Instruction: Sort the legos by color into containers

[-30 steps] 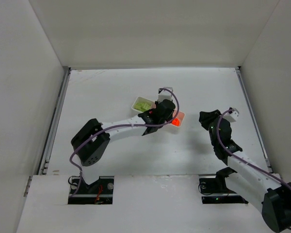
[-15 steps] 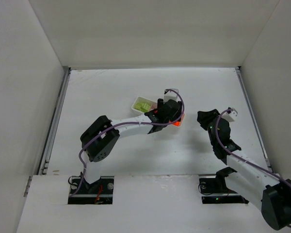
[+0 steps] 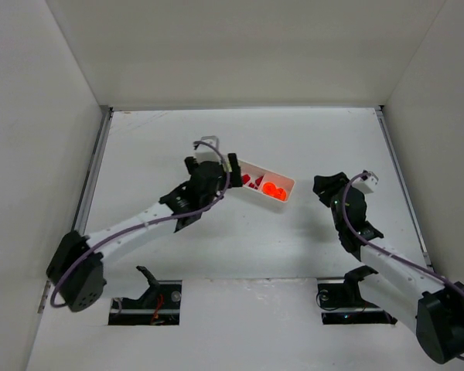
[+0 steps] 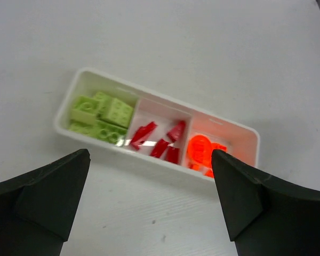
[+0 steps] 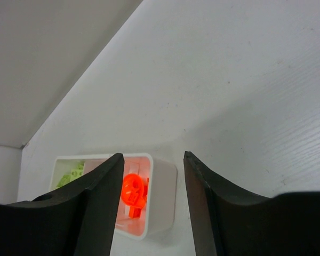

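Enclosing the white table (image 3: 309, 139) on three sides are plain white panels: a back wall (image 3: 247, 54), a left wall (image 3: 31, 124) and a right wall (image 3: 441, 93). A metal rail runs along the table's left edge (image 3: 93, 182) and another along its right edge (image 3: 397, 166). At the near side a white shelf (image 3: 247, 309) has two cut-outs where the arm bases sit. Up close, the tabletop shows faint parallel ridges and a few small dark specks.

The long white tray (image 3: 271, 173) lies at a slant near the middle of the table. Its three compartments sit in a row. From the left wrist camera, pale green blocks (image 4: 101, 114) fill the left one, small red pieces (image 4: 160, 140) lie in the middle one and bright orange rounded pieces (image 4: 202, 152) are in the right one. From above, the green end is hidden under the left arm's wrist.

The left gripper (image 4: 149, 157) hangs above the tray with its jaws spread wide and nothing between them. Nearly the whole tray shows beyond the fingers.

The right gripper (image 5: 153, 156) is near the tray's orange end but apart from it. Its fingers are parted and bare. Past them, the orange pieces and a little of the green show in the tray.
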Robot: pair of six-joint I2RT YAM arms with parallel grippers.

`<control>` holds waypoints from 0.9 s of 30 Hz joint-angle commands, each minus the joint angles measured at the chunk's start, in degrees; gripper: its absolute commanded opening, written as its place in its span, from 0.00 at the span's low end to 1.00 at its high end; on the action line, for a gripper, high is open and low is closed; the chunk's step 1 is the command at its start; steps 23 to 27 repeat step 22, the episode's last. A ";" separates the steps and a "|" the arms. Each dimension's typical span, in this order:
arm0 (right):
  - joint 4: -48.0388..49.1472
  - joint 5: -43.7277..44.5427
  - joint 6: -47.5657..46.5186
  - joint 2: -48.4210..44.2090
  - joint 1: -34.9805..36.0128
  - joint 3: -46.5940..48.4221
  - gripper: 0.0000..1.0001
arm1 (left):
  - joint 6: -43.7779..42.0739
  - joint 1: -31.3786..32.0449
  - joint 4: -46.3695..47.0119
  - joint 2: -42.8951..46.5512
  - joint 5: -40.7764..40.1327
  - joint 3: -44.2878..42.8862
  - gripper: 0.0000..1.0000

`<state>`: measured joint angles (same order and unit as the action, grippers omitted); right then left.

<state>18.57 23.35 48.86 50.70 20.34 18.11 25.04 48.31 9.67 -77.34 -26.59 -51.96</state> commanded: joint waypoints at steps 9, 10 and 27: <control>1.92 8.44 -4.30 1.35 3.08 1.93 1.00 | 13.28 -16.53 -21.16 31.44 -2.95 21.11 1.00; 0.87 9.77 -4.21 0.29 3.34 1.93 1.00 | 13.72 -17.59 -23.71 33.29 -2.59 21.64 1.00; -15.66 17.43 -5.36 -11.76 5.90 4.39 1.00 | 17.68 -17.16 -28.48 39.47 -0.66 24.89 1.00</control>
